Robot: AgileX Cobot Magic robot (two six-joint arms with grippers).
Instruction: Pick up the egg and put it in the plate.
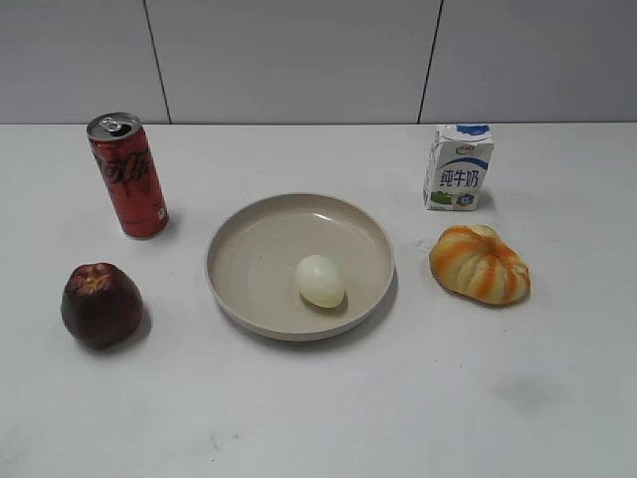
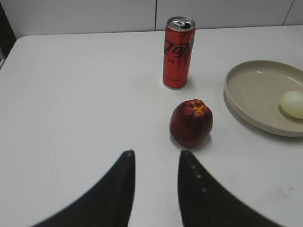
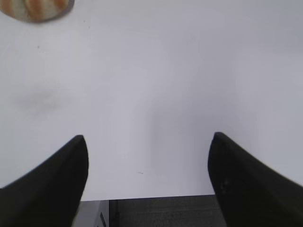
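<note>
egg (image 1: 319, 281): lying inside the plate (image 1: 249, 259), toward its 4 o'clock side, touching the dish floor.
left gripper (image 2: 156, 158): hanging over bare table (image 1: 398, 418), jaws parted a little, gripping nothing; apple (image 2: 191, 122) sitting just past it at 1 o'clock.
right gripper (image 3: 147, 142): jaws spreading wide, carrying nothing.
around the plate: can (image 1: 127, 174) at 10 o'clock, milk carton (image 1: 458, 166) at 2 o'clock, striped bread roll at 3 o'clock.

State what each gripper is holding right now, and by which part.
Nothing is held. The left gripper and right gripper both have empty, open jaws over the table. The egg lies in the plate.
</note>
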